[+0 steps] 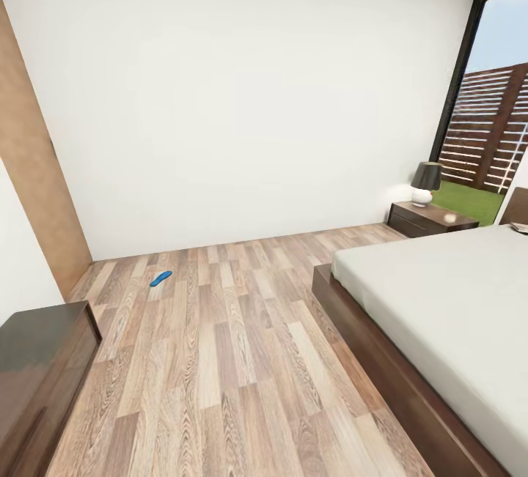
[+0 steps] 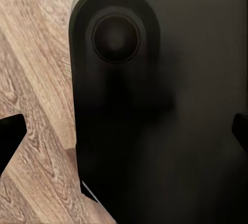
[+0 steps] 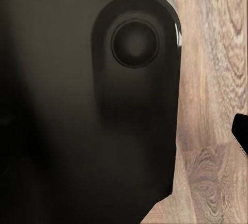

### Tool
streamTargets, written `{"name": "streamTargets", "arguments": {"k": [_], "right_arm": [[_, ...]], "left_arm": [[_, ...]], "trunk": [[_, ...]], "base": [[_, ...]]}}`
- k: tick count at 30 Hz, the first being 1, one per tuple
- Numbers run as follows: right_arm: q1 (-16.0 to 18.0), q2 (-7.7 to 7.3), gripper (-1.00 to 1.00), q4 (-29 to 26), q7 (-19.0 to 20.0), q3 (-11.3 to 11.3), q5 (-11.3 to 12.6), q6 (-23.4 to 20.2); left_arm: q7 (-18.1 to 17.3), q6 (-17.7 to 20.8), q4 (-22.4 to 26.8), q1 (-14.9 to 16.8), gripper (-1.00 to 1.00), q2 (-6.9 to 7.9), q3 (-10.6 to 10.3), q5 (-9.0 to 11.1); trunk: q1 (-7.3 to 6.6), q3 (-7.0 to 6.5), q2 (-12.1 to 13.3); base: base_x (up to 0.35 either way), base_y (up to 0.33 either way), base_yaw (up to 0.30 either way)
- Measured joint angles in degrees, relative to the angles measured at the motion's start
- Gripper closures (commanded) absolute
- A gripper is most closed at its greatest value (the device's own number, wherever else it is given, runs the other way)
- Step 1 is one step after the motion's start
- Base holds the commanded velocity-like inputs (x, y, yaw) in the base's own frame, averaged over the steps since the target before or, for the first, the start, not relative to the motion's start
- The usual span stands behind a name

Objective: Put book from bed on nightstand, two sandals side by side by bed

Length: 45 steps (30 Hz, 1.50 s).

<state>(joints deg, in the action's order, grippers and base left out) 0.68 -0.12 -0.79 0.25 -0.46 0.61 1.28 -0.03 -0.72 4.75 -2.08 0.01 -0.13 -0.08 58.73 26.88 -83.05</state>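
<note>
I see the bedroom's white wall (image 1: pixel 242 96) across the top of the head view and plank floor (image 1: pixel 220 360) across the lower middle. The bed (image 1: pixel 455 301) fills the lower right, its mattress bare where I can see it. A window (image 1: pixel 491 89) stands at the upper right, showing fence and grass. A dark cabinet (image 1: pixel 40 367) sits at the lower left. The nightstand (image 1: pixel 429 219) is right of centre, beside the bed's head, with a lamp (image 1: pixel 425 182) on it. One sandal (image 1: pixel 160 278) lies on the floor left of centre, well apart from the bed. A small thing at the right edge may be the book; I cannot tell. Both wrist views show the robot's black base (image 2: pixel 155 121) over floor. For each gripper, I cannot tell whether it is spread or closed.
</note>
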Motion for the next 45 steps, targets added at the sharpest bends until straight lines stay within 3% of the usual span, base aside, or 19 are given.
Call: {"name": "streamTargets", "arguments": {"k": [16, 17, 18, 19, 21, 26, 32, 39, 45], "right_arm": [[0.0, -0.16, -1.00, -5.2, -0.4, 0.0, -0.4, 1.3], [0.0, -0.22, -1.00, -8.5, -0.4, 0.1, -0.5, 1.4], [0.0, -0.24, -1.00, -16.3, -0.4, 0.1, -0.6, 1.4], [0.3, -0.26, -1.00, -25.0, -0.4, 0.1, -0.6, 1.4], [0.1, -0.35, -1.00, -31.5, -0.3, 0.1, -0.7, 1.5], [0.1, -0.55, -1.00, -35.7, -0.4, -0.1, -0.6, 2.3], [0.0, -1.30, -1.00, -33.6, -0.2, -0.1, -0.4, 6.7], [0.0, -2.14, -1.00, -27.9, 0.2, 0.3, -0.6, 12.7], [0.0, -2.10, -1.00, -26.7, -0.2, 0.3, -0.5, 14.0]], "left_arm": [[-0.4, 0.0, 5.2, 0.0, -1.00, -0.12, 0.0, 0.0], [-0.4, 0.1, 8.7, 0.0, -1.00, -0.14, -0.1, -0.1], [-0.4, 0.1, 17.0, 0.0, -1.00, -0.14, -0.1, -0.1], [-0.4, 0.1, 22.0, 0.3, -1.00, -0.13, -0.2, -0.1], [-0.4, 0.0, 27.1, 0.1, -1.00, -0.01, -0.3, -0.2], [-0.4, 0.0, 32.6, 0.2, -1.00, 0.09, -0.3, -0.2], [-0.4, -1.2, 33.1, 0.2, -1.00, 0.18, 0.0, 0.1], [-0.4, -6.8, 27.6, 0.2, -1.00, 0.05, -0.1, 0.0], [-0.4, -8.2, 25.1, 0.2, -1.00, -0.03, -0.1, 0.0]], "trunk": [[0.00, 0.00, 0.0], [-0.01, 0.01, 0.0], [-0.02, 0.01, 0.0], [-0.02, -0.02, 0.0], [-0.03, -0.02, 0.0], [-0.04, 0.00, 0.0], [-0.04, 0.00, 0.0], [-0.04, 0.00, 0.0], [-0.04, 0.00, 0.0]], "base": [[0.007, 0.000, 0.000], [0.141, 0.000, 0.000], [0.170, 0.000, 0.000], [0.225, 0.000, 0.000], [0.291, 0.000, 0.000], [0.315, 0.000, 0.000], [0.329, 0.000, 0.000], [0.331, -0.011, 0.000], [0.332, -0.060, 0.000]]}}
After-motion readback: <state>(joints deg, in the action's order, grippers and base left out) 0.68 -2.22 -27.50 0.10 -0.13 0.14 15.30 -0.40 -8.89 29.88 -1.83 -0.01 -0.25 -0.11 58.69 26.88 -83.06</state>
